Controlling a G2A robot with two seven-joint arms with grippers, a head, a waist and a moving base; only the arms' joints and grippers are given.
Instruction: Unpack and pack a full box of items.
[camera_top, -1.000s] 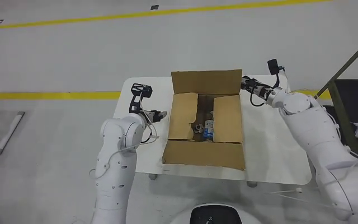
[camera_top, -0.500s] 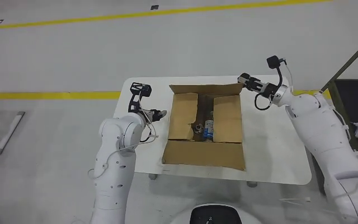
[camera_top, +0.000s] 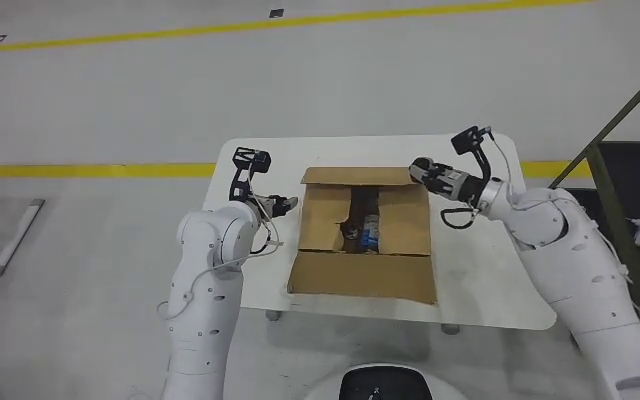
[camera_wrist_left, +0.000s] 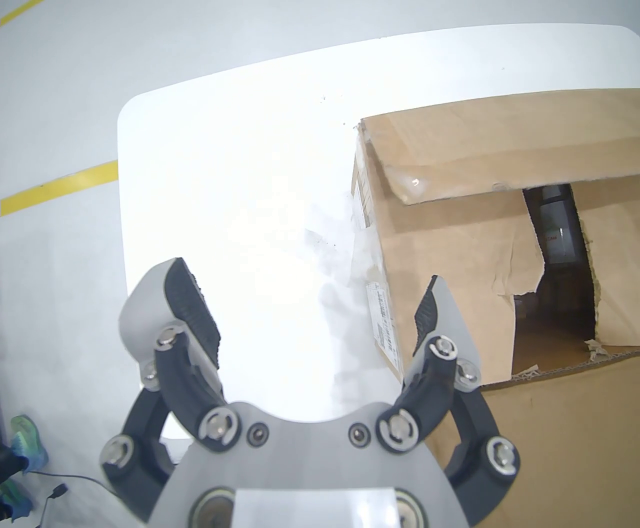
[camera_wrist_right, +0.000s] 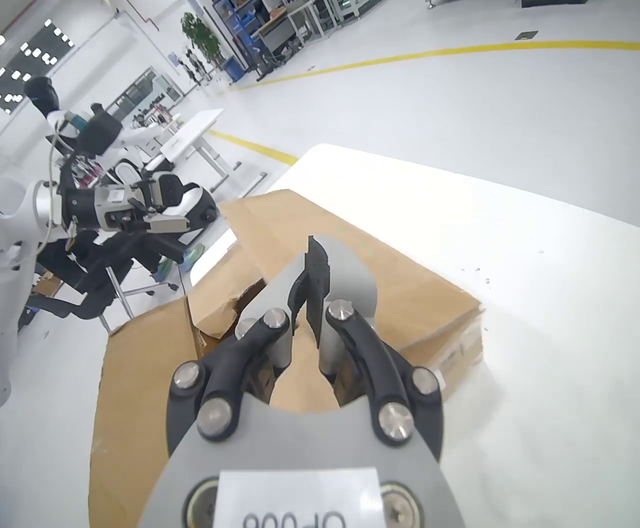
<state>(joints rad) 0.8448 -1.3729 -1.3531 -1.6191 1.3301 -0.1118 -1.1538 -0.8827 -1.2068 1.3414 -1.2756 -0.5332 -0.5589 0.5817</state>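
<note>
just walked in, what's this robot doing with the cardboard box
A two-armed robot is working on a cardboard box on a white table. Its right gripper, shut, is at the right end of the far flap, which leans in over the opening. The left gripper is open and empty, beside the box's left wall. The side flaps are folded in, and the gap between them shows items inside.

The items (camera_top: 364, 231) inside the box (camera_top: 362, 275) are largely concealed by its folded flaps (camera_top: 407, 215) but a bottle with a blue label can be seen. The box is cut off at the left wrist view's edge.
</note>
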